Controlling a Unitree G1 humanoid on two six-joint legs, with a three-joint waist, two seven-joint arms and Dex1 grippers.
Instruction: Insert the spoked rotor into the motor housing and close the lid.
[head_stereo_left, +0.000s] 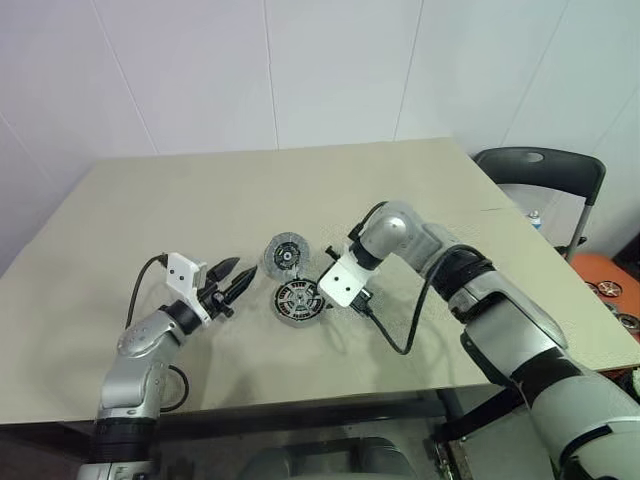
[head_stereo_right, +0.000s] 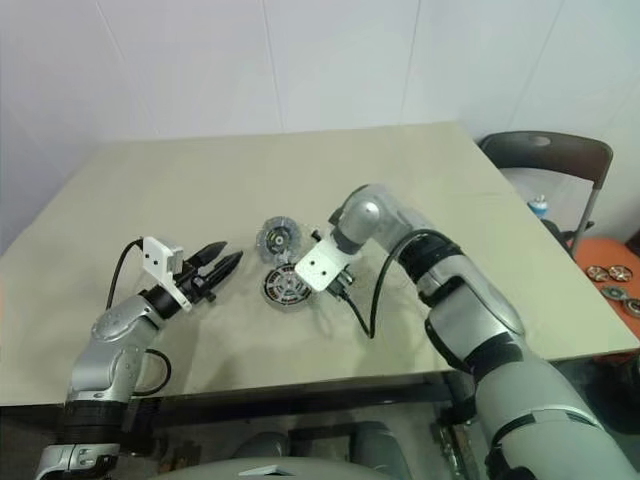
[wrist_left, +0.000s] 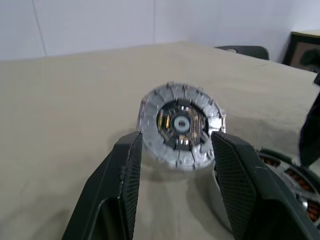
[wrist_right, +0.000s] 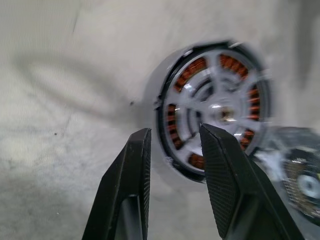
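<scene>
**A:** White walls and a folding chair (head_stereo_left: 545, 165) frame the beige surface (head_stereo_left: 200, 200). What does the head camera give us?

**B:** The finned disc (head_stereo_left: 286, 255) and the motor housing (head_stereo_left: 299, 300) lie side by side near the middle, with the finned disc at about 11 o'clock from the housing. The left end effector (head_stereo_left: 244, 269) hovers at 9 o'clock of the pair, pointing at them.

**A:** And its wrist camera?

**B:** Its fingers stand about half open and empty. The finned disc is framed between them but lies farther off, untouched. The housing's rim peeks in at 4 o'clock.

**A:** The right wrist?

**B:** The right end effector (wrist_right: 175, 131) angles down over the housing, partly open and holding nothing. Copper windings show behind pale spokes at 1 o'clock of its fingertips.

**A:** So how should the step be done?

**B:** I'd judge this to be the approach to a grasp. The left one should advance straight so both pads meet the finned disc's rim squarely. The right one should come down onto the housing's rim gently to steady it without nudging it. Any shove would also knock the finned disc, since they lie so close.
</scene>
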